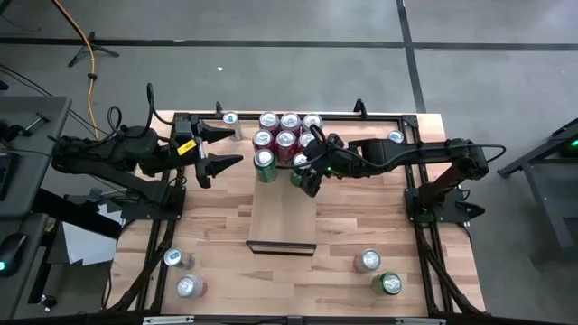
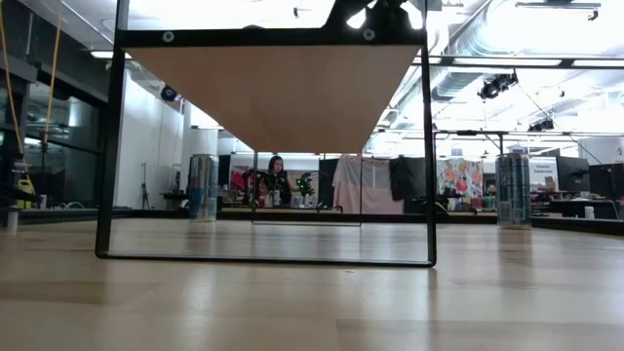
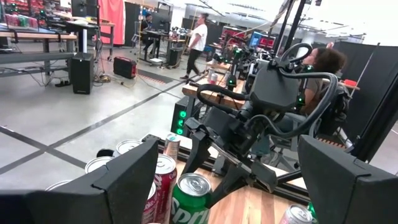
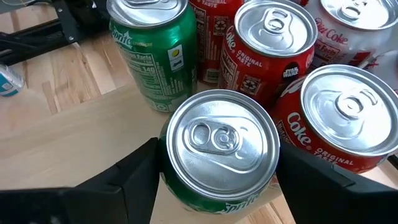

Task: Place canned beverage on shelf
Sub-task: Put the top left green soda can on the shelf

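Observation:
The shelf (image 1: 282,212) is a pale board raised on a black frame (image 2: 107,146) at the table's middle. Several red Coke cans (image 1: 287,138) and a green Sprite can (image 1: 265,163) stand crowded at its far end. My right gripper (image 1: 302,178) is over that far end, shut on another green Sprite can (image 4: 217,143) next to the crowd. My left gripper (image 1: 222,150) hangs open and level off the shelf's far left corner, nothing between its fingers. My right gripper pinches the green can's round side wall (image 4: 166,180) just below the top rim, one finger (image 4: 134,177) on each side. It comes slanting down from the table's right. The can is upright, tab up; its base is hidden, so standing or lifted cannot be told.
Loose cans stand on the tabletop: two near the front left (image 1: 181,273), two near the front right (image 1: 379,273), one at the far left (image 1: 230,118) and one at the far right (image 1: 396,137). The shelf's near half is bare board, ending in a dark lip (image 1: 282,246).

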